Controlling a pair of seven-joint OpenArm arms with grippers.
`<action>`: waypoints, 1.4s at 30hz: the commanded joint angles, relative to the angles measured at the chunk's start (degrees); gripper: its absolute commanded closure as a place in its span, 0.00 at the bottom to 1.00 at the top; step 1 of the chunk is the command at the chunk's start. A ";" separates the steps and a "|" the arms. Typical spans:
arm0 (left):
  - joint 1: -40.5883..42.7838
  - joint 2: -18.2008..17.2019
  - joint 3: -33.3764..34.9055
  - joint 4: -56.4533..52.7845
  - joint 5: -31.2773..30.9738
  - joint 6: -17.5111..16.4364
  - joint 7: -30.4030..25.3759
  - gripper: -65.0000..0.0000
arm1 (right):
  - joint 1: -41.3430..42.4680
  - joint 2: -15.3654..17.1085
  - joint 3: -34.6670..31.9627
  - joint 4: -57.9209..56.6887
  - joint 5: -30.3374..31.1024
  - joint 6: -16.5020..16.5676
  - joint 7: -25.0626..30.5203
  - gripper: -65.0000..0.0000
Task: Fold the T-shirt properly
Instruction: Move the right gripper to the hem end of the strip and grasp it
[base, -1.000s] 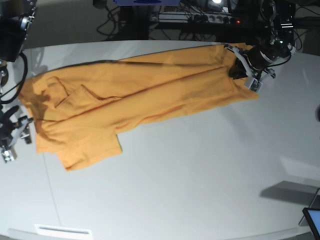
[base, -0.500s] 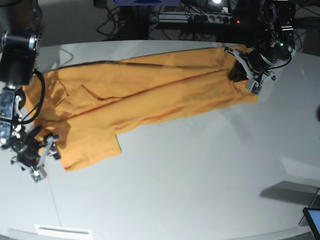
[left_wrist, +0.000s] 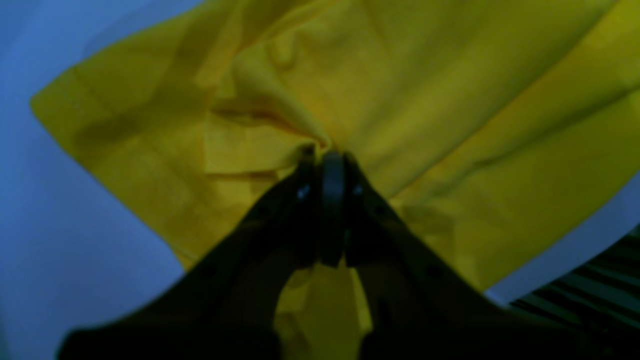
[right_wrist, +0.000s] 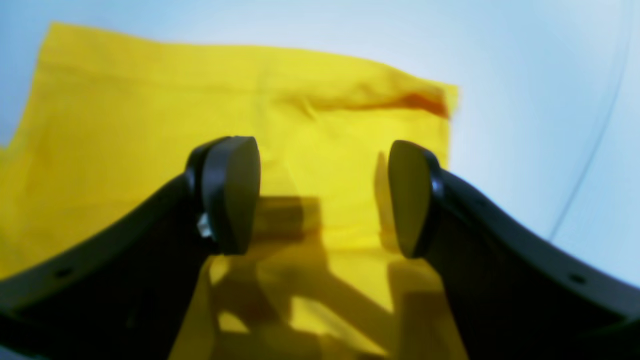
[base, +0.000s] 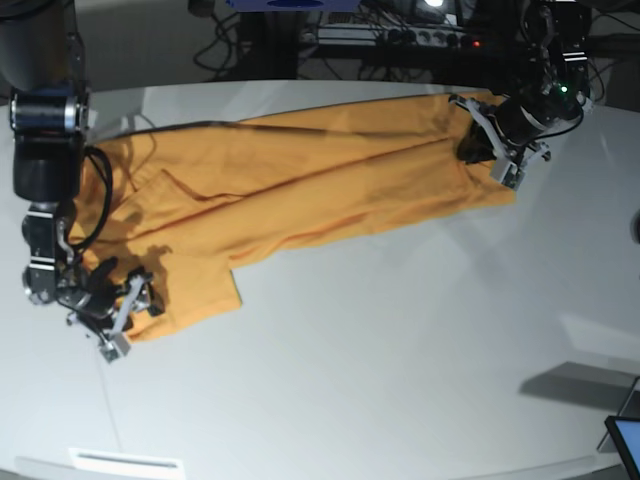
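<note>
L hand (left_wrist: 327, 155) pinching T-shirt (base: 300, 190) | R hand (right_wrist: 325, 200) agape (above sleeve)

Base view looks down over the whole table (base: 400, 380) — wrist views sit close, each sharing one T-shirt (base: 300, 190) end.

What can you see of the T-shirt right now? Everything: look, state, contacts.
The T-shirt is plain orange-yellow cloth, lying crumpled and partly folded lengthwise across the white table, with creases and a sleeve flap sticking out at the base view's lower left. No lettering is visible. The left gripper is shut on a bunched fold near one end. The right gripper is open over the opposite corner, its jaws straddling the cloth without pinching it.
</note>
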 joint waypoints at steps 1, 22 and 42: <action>0.80 -0.37 -0.05 -0.43 2.98 0.83 3.52 1.00 | 3.30 1.01 0.26 -1.52 0.65 -0.03 3.24 0.40; 1.24 -0.37 -0.22 0.01 2.98 0.83 3.52 1.00 | 8.22 0.93 -4.14 -19.90 0.39 -0.03 17.48 0.40; 0.45 -1.51 -0.31 -0.25 2.89 0.83 3.52 1.00 | -0.05 4.71 -5.20 6.39 0.65 -0.03 -4.06 0.99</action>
